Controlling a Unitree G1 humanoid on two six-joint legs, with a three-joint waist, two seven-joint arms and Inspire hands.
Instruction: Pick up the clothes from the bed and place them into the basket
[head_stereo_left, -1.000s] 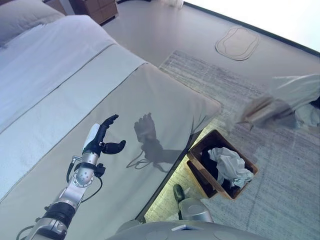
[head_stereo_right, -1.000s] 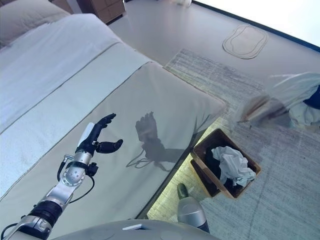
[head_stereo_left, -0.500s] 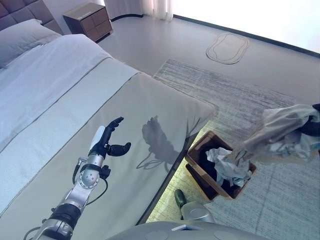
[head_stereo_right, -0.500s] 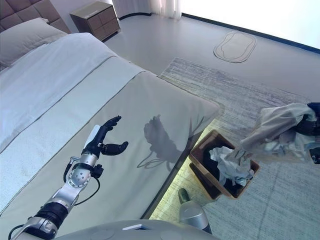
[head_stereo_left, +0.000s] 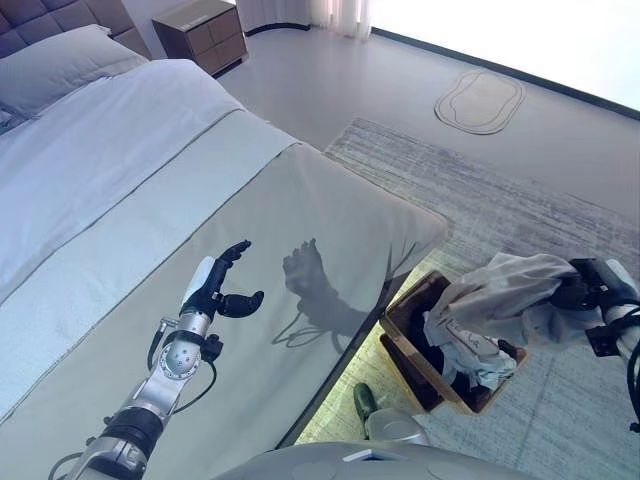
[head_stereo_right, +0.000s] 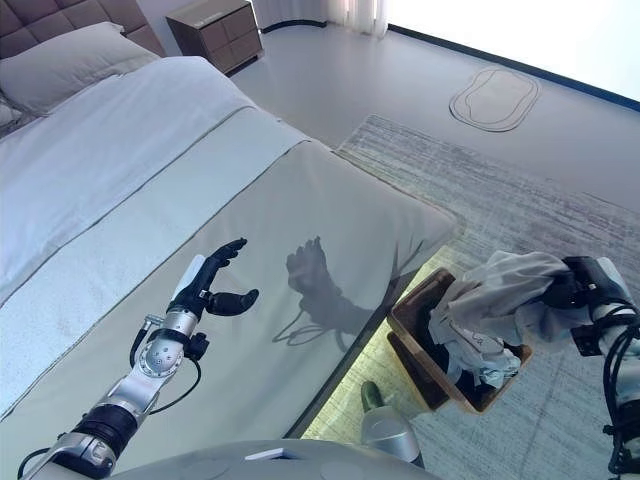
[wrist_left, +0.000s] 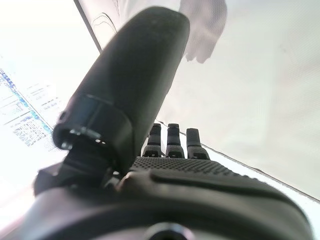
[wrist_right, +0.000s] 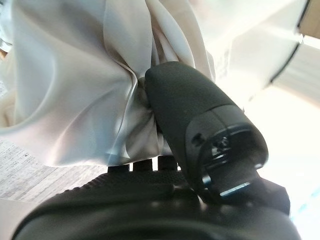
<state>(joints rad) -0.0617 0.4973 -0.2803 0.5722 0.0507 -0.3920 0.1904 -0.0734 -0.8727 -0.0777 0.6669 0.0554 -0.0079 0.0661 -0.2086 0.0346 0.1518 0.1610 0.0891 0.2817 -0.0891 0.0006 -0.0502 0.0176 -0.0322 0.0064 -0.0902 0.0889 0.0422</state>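
Observation:
My right hand is shut on a pale grey-white garment and holds it just above the brown basket on the rug beside the bed. The cloth hangs down over the basket's opening, where white and dark clothes lie. In the right wrist view the thumb presses into the bunched cloth. My left hand is open and empty above the beige bed cover, its fingers relaxed; it also shows in the left wrist view.
The bed has a white sheet and a grey pillow at the far left. A wooden nightstand stands behind it. A grey rug covers the floor under the basket, with a small oval mat farther off.
My right hand has brought the garment down and left, from out over the rug to just above the basket. The camera has shifted. The left hand has stayed open over the bed.

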